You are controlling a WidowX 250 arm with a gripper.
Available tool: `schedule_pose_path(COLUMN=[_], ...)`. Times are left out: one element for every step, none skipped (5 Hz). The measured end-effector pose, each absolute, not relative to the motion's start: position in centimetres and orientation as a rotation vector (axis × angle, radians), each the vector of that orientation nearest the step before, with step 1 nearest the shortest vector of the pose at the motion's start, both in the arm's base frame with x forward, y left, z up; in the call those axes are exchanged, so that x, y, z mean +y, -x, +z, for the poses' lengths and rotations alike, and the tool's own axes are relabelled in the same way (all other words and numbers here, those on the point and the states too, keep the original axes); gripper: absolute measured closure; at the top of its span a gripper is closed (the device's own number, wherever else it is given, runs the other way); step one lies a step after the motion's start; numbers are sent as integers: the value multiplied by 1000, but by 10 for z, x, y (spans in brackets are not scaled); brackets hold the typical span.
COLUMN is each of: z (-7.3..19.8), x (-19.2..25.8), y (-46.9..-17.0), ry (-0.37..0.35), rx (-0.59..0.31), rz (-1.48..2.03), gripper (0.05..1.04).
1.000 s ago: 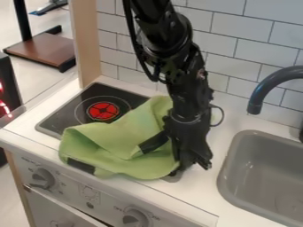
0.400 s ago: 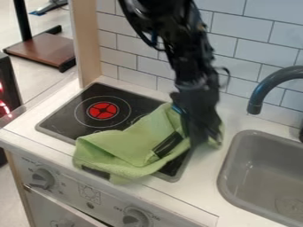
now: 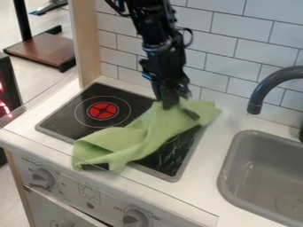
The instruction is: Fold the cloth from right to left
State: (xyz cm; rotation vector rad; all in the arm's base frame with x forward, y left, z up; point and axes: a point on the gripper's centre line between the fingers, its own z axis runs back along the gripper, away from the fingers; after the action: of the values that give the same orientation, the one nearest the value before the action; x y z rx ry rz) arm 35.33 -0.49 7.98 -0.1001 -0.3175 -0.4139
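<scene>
The gripper (image 3: 170,105) hangs over the back of the stove top, its tips at the upper part of the green cloth (image 3: 142,135). The cloth is bunched and runs diagonally from the stove's front edge up to the counter at the back right, rising into folds under the gripper. A dark patch shows at its front left corner and another near its right end. The gripper's tips hold the fabric.
The black stove top (image 3: 98,91) with a red burner lies left of and under the cloth. A grey sink (image 3: 260,177) and dark faucet (image 3: 269,86) stand at the right. A tiled wall (image 3: 237,53) rises behind, with a wooden post (image 3: 89,44) at the left.
The gripper has moved up and back toward the wall. The cloth's right part has shifted backward and stretched out, uncovering more of the stove's front right; its left end has moved slightly right.
</scene>
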Motion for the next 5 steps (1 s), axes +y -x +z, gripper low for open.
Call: schedule_pose_path(z=[73,55,27,1,-8], x=[21,35,61,76,79], y=[-358,-356,-350,-347,-351], ry=[71,51,35,28,23], rx=[-299,-238,-176,-128,-109], rz=[-350,-326,-266,-262,-279], gripper=[1035,1035,1035,1035,1022])
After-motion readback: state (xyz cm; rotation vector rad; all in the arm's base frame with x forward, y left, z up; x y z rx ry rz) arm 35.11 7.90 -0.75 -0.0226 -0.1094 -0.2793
